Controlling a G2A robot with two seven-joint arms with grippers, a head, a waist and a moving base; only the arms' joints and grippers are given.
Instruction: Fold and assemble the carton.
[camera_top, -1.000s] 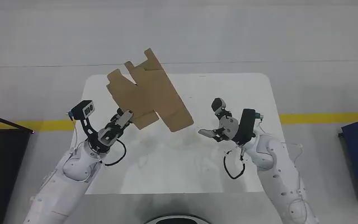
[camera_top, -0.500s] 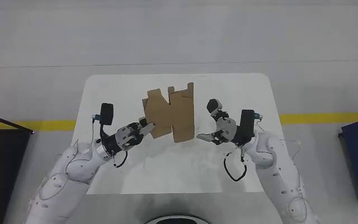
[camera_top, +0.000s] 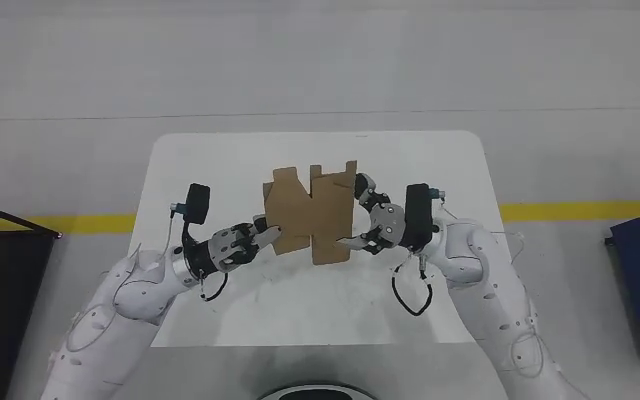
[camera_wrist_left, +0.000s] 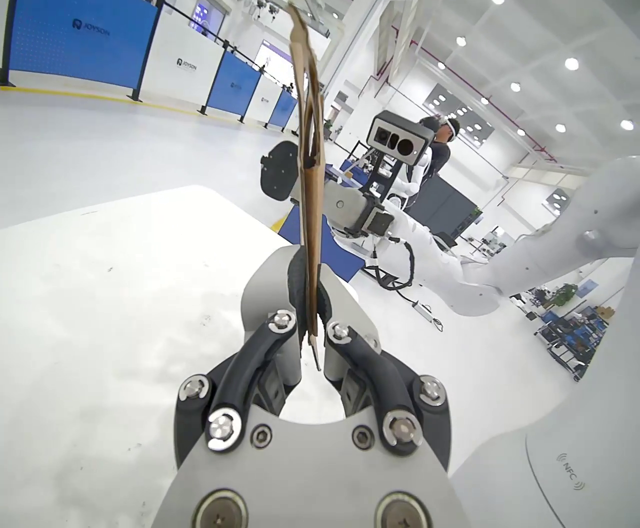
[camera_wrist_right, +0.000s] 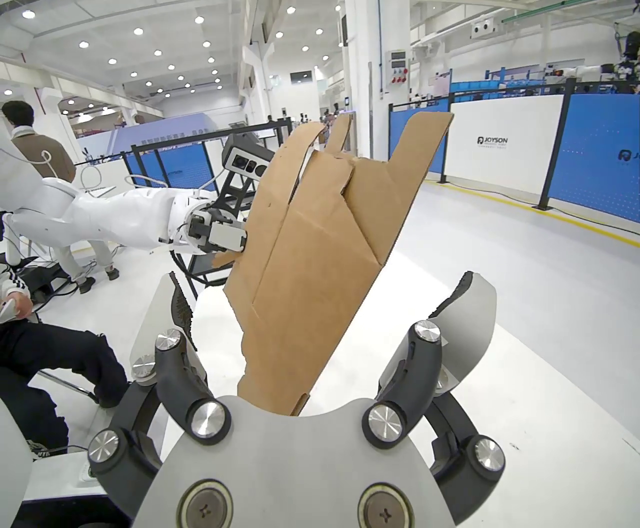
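Carton (camera_wrist_right: 310, 240) corner behind right pincer (camera_wrist_right: 321, 292)

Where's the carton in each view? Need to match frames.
Top view: carton over the table, between both arms.
Left wrist view: carton edge-on, clamped in the left tool.
Right wrist view: carton's broad face, inside the open right tool.
Shared landmark: left tool pinching the carton's edge.

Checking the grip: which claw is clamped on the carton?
The left claw, shut on an edge of the carton; the right claw stands open around it.
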